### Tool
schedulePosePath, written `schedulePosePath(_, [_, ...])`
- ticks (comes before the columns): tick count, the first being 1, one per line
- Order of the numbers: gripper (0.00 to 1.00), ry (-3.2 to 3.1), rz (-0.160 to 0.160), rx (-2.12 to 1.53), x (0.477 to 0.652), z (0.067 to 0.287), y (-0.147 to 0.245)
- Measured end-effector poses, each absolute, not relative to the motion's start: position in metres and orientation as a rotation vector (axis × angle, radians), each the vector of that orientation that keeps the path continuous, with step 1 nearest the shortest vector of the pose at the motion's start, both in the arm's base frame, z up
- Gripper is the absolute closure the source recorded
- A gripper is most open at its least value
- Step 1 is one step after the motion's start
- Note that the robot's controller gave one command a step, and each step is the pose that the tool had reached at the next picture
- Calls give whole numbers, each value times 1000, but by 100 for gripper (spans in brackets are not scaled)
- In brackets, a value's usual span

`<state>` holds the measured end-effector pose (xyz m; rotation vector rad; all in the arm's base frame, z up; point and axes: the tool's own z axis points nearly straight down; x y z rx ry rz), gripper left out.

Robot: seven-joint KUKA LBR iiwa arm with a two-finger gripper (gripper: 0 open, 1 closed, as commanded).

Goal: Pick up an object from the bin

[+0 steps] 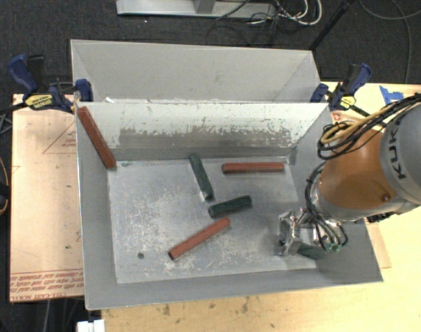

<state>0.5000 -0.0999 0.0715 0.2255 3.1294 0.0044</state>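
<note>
My gripper (291, 235) is low in the bin's front right corner, under the orange wrist cover. A small dark green piece (310, 252) pokes out from just beneath it, against the front right wall; whether the gripper touches it is hidden. The nearest other things lie to its left: a short dark green block (230, 206) and a red-brown stick (199, 238) lying slantwise on the floor.
Further back lie a dark green stick (201, 177) and a red-brown stick (253, 167) near the back wall. Another long red-brown stick (96, 138) leans along the left wall. The arm and its cables cover the right rim.
</note>
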Motion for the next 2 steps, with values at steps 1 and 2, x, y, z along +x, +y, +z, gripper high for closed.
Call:
schedulePosePath(1, [100, 3129, 4, 225, 500, 71, -100])
schedulePosePath(2, [0, 3141, 1, 118, 519, 162, -91])
